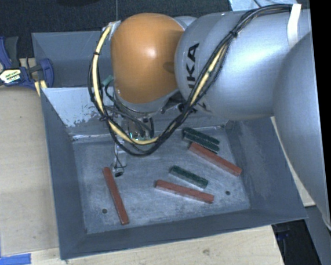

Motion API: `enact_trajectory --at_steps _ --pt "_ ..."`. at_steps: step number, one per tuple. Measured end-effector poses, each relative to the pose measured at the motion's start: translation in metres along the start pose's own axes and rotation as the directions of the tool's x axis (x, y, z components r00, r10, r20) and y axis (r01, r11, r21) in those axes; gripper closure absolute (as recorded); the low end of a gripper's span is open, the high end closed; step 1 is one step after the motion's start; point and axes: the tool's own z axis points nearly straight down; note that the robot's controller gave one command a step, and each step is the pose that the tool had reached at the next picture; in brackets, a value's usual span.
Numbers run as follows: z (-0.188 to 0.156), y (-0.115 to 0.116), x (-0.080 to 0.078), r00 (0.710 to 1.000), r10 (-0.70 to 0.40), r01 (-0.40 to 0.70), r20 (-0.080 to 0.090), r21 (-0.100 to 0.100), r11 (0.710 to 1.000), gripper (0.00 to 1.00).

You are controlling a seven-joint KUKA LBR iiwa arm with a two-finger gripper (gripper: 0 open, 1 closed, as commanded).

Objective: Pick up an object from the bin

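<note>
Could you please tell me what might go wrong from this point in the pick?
The gripper hangs at the very top end of the left red stick, so a grab there could let the long stick tip or slip out. The cables loop low beside the gripper and might brush the bin's back wall.

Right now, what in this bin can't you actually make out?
- Back of the bin: camera view, hidden behind the arm's orange cover.
- Gripper: camera view, small and dark; contact with the left red-brown stick unclear.
- Green stick by the back wall: camera view, its far end shadowed under the arm.
</note>
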Motion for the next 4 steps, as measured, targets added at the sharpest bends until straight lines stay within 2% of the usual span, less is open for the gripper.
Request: enact_trajectory --at_steps 1,2,3,4 --pt "0.121 0.002 0.036 0.681 -0.733 0.733 0.001 0.001 0.681 0.00" --pt "0.148 -0.035 0.022 0.678 -0.735 0.735 0.002 0.004 0.678 0.00" --pt "0.146 -0.032 0.022 0.677 -0.736 0.736 0.005 0.003 0.677 1.00" --pt "-0.049 -0.027 0.041 0.696 -0.718 0.718 0.015 0.009 0.696 1.00"
